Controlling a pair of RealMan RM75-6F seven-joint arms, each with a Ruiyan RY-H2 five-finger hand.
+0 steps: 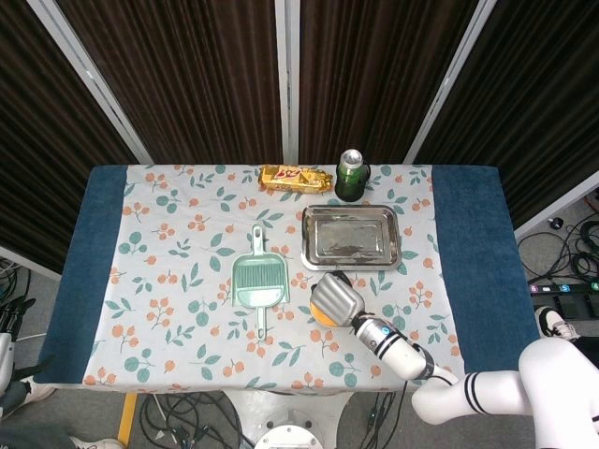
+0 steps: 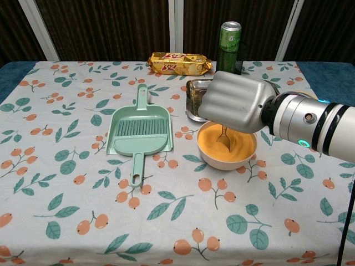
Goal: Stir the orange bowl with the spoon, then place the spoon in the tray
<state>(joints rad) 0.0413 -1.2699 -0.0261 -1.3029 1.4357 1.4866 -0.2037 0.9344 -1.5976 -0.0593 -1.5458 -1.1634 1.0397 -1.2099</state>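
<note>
Laboratory test bench: floral-clothed table (image 1: 178,281) before dark curtains (image 1: 197,75), loose cables (image 1: 562,253) on floor at 3 o'clock.

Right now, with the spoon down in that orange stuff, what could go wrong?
The right hand holds the spoon dipped in the orange bowl, which looks nearly full, so brisk stirring could spill its contents onto the tablecloth. The big hand sits low over the rim, so it might nudge or tip the bowl. The tray lies just behind; a dripping spoon could leave a trail on the way.
</note>
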